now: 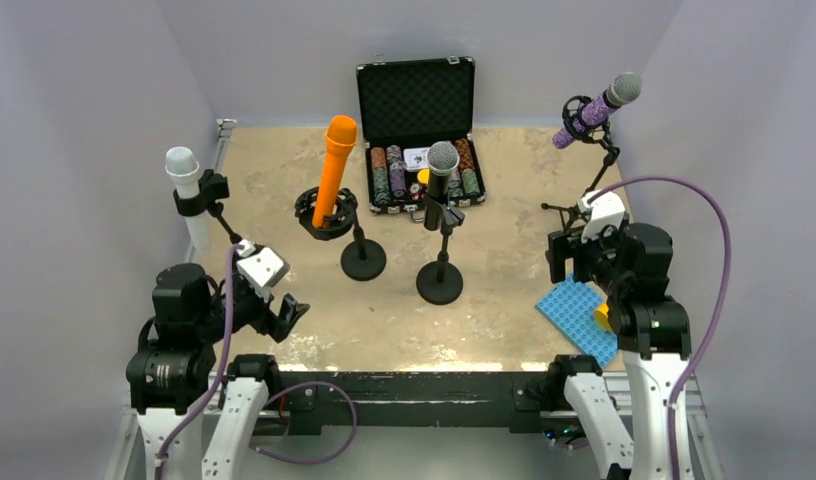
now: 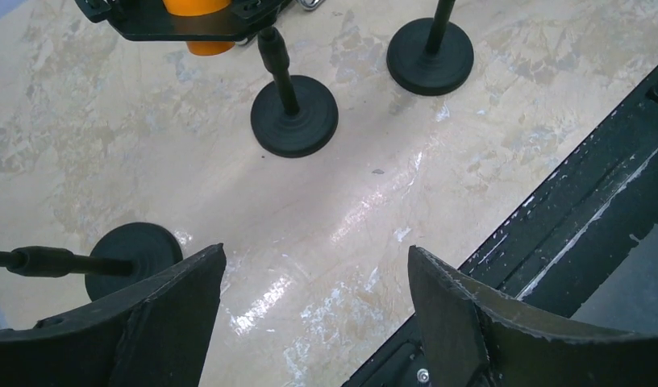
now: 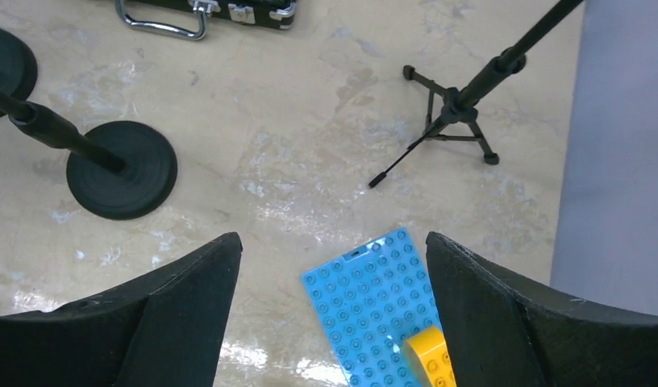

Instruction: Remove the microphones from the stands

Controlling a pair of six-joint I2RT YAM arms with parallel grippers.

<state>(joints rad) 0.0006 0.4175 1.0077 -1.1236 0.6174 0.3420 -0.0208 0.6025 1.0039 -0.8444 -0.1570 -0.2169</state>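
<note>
Across the table (image 1: 504, 250): four stands, each with its microphone seated in it.
Orange microphone (image 1: 336, 165): tilted, tail down in a ring mount (image 1: 325, 213), left of centre.
Orange microphone's stand (image 1: 363, 259): round black base, standing on the table beside the centre stand.
Black microphone (image 1: 440, 180): silver head up, upright in a clip, just in front of the case.
Centre stand (image 1: 439, 283): round black base, nearest the front of the four.
White microphone (image 1: 187, 190): upright, clipped, at the far left edge.
White microphone's stand (image 2: 136, 254): round base just beyond the left finger in the left wrist view.
Purple microphone (image 1: 596, 110): slanted, grey head highest, far right corner.
Tripod stand (image 3: 455, 113): legs splayed on the table, beyond the blue plate.
Left claw (image 2: 315, 254): spread wide, holding nothing, over bare table near the front edge.
Right claw (image 3: 332, 242): spread wide, empty, above the blue plate.
Blue plate (image 3: 366, 298): studded, flat at near right, with a yellow brick (image 3: 431, 359) on it.
Case (image 1: 416, 95): open, lid up, rows of poker chips (image 1: 387, 172) inside, far centre.
</note>
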